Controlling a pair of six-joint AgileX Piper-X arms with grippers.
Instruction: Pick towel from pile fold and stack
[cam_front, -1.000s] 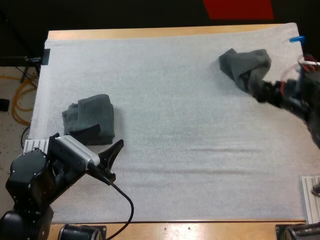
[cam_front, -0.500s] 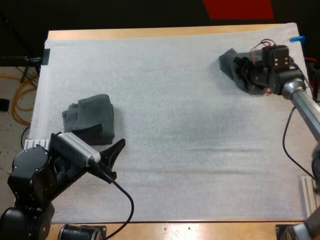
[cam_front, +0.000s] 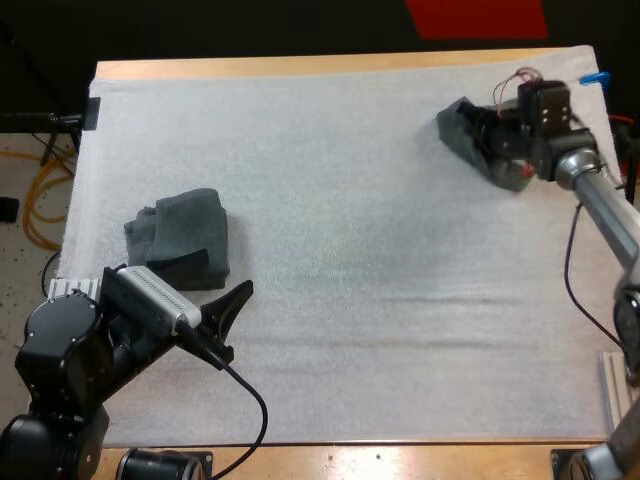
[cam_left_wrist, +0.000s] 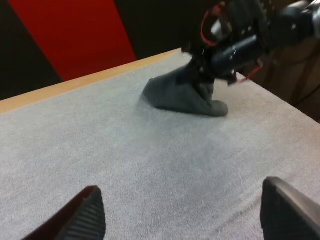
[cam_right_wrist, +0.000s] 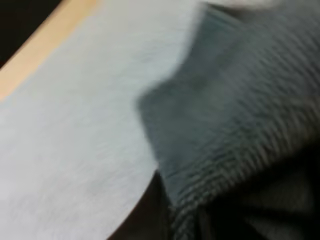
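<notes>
A crumpled dark grey-green towel (cam_front: 461, 127) lies at the far right of the mat. My right gripper (cam_front: 492, 150) is down in it from the right side, shut on its fabric. In the right wrist view the towel's ribbed cloth (cam_right_wrist: 240, 100) bunches right against a dark finger (cam_right_wrist: 150, 212). In the left wrist view the towel (cam_left_wrist: 175, 92) sits far off with the right gripper (cam_left_wrist: 212, 75) pressed into it. A folded towel (cam_front: 180, 238) rests at the mat's left. My left gripper (cam_front: 215, 280) hovers just in front of it, open, fingers (cam_left_wrist: 85, 215) wide apart over bare mat.
The white mat (cam_front: 350, 250) covers most of the wooden table. Metal rails (cam_front: 70, 290) sit at the near right edge (cam_front: 620, 395) and by the left arm's base. The wooden far edge (cam_front: 300, 65) borders dark space.
My right arm swung from the right edge up over the crumpled towel, and its gripper closed on the fabric. The left arm stayed where it was.
</notes>
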